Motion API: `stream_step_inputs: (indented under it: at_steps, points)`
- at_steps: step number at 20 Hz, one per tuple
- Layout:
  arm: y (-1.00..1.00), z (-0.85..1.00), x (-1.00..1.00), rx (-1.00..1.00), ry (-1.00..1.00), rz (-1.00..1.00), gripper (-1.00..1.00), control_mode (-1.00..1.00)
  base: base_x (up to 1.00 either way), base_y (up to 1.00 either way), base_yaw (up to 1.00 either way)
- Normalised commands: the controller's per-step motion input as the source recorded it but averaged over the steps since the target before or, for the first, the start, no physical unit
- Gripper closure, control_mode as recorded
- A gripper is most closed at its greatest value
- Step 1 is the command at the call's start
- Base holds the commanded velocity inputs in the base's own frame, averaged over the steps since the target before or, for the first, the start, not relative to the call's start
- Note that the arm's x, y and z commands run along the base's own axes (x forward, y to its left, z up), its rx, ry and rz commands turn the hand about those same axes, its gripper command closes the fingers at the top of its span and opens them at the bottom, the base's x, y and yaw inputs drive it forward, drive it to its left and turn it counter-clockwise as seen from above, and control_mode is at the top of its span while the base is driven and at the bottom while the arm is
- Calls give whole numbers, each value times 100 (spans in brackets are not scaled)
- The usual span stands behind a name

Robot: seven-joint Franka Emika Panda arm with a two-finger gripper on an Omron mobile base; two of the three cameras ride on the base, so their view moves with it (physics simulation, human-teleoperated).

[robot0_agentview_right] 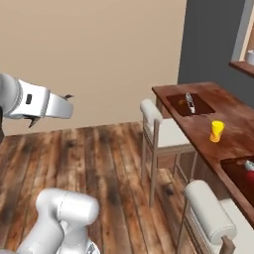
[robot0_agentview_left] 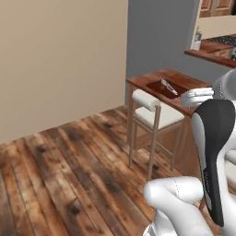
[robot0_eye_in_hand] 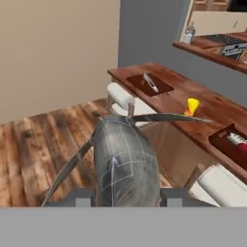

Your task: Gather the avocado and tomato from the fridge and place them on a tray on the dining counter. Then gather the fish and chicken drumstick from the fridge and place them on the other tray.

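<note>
Stools (robot0_agentview_right: 158,130) flank dining counter (robot0_agentview_right: 233,124), plank floor (robot0_agentview_left: 69,175).

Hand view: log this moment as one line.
claw: shut on fish | far tray: one long pale item inside | near tray: red item inside | yellow cup: between trays on dining counter

No readable text, label, brand, number or sign appears on anything here — not on the dining counter (robot0_agentview_right: 233,124), the stools (robot0_agentview_left: 150,108) or the walls — and the far worktop's small items are too blurred to read.
</note>
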Motion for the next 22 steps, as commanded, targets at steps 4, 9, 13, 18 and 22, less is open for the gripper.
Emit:
stream_step_inputs:
  at_steps: [4,9,13,18,22]
  points:
    - [0,0,0,0,0,0,100,100,100,-37,0]
    - [0,0,0,0,0,0,100,100,100,-25,0]
    - [0,0,0,0,0,0,100,100,100,-10,-2]
    - [0,0,0,0,0,0,100,100,95,-6,-7]
    - [0,0,0,0,0,0,100,100,88,-51,-3]
